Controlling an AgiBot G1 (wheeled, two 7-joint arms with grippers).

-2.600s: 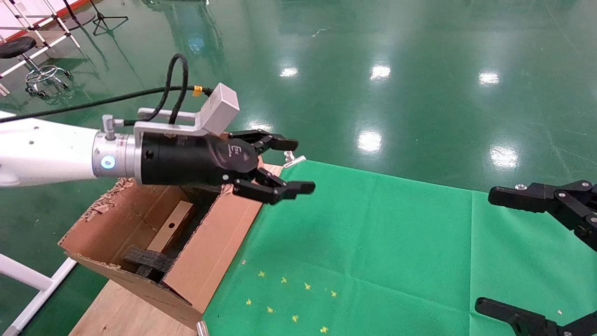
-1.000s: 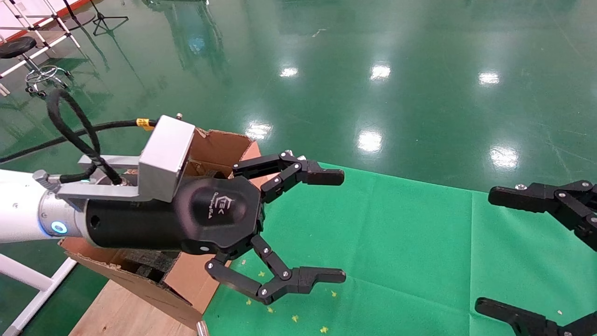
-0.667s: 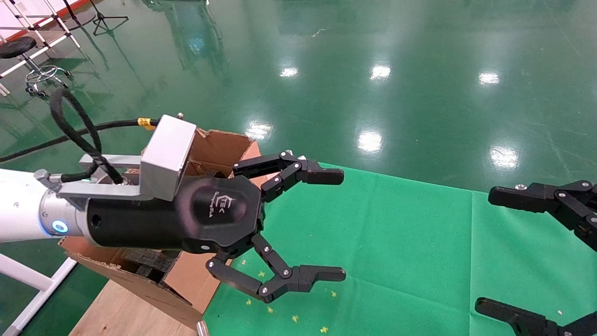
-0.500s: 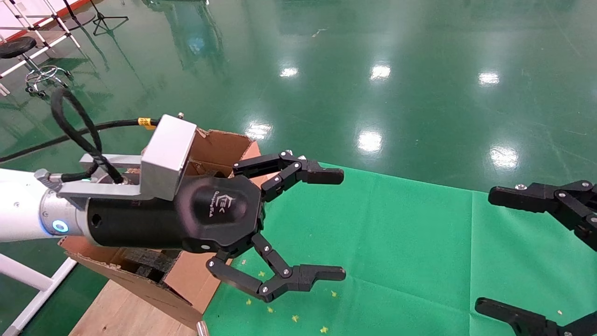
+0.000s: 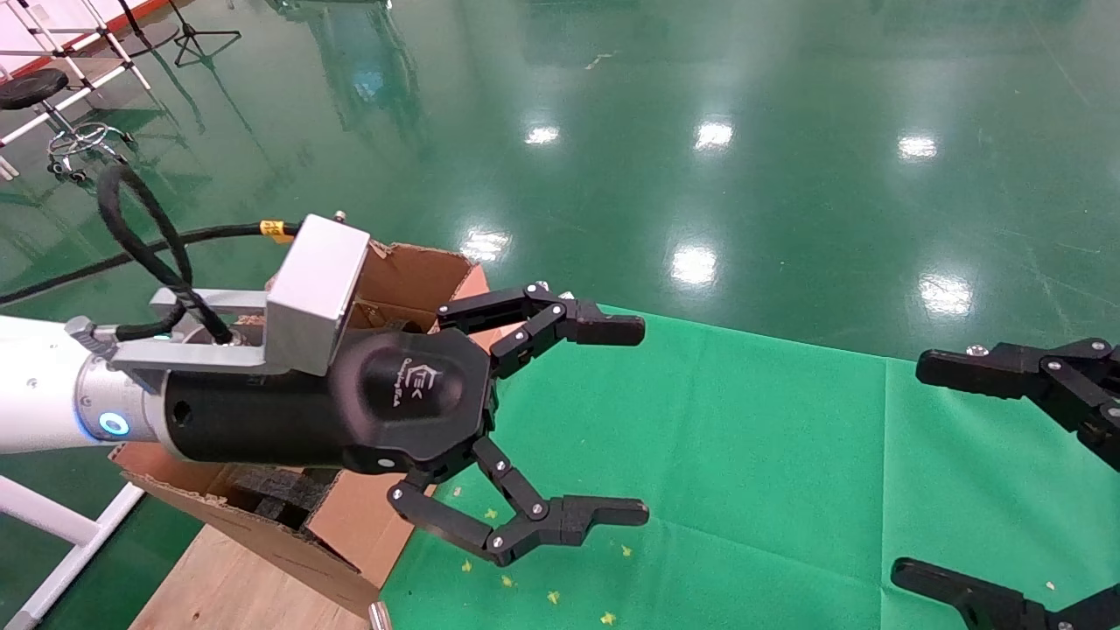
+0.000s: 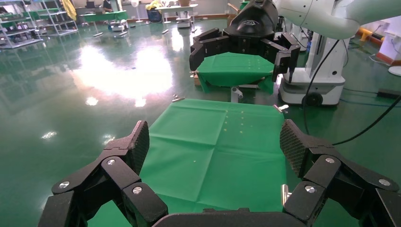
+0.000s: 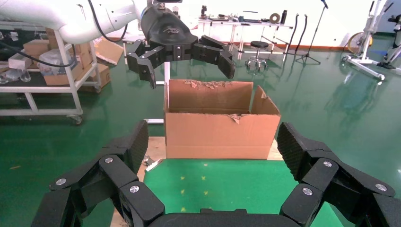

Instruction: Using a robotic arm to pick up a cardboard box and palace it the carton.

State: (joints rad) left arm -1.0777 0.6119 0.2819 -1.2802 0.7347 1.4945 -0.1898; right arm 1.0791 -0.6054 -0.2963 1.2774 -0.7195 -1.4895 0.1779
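The left gripper (image 5: pixel 604 420) hangs above the carton's (image 5: pixel 367 516) near wall, jaws wide and empty; the right gripper (image 5: pixel 1006 472) idles, jaws wide too. The cardboard box is hidden by the left arm — it is inside the carton. A careless retreat could snag the ragged flap and shove the carton along the table (image 5: pixel 744 455).

**Legible markings: one logo, wording unreadable**

One marking is found. On the black housing of the left gripper (image 5: pixel 604 420), in the head view, there is a pale printed emblem (image 5: pixel 427 380) with a line of small lettering under it; the characters are too fine to read with certainty. In the right wrist view the same housing shows a faint mark, also unreadable. The carton (image 7: pixel 221 119) carries no readable print on its visible faces. No other text, number or sign can be read.
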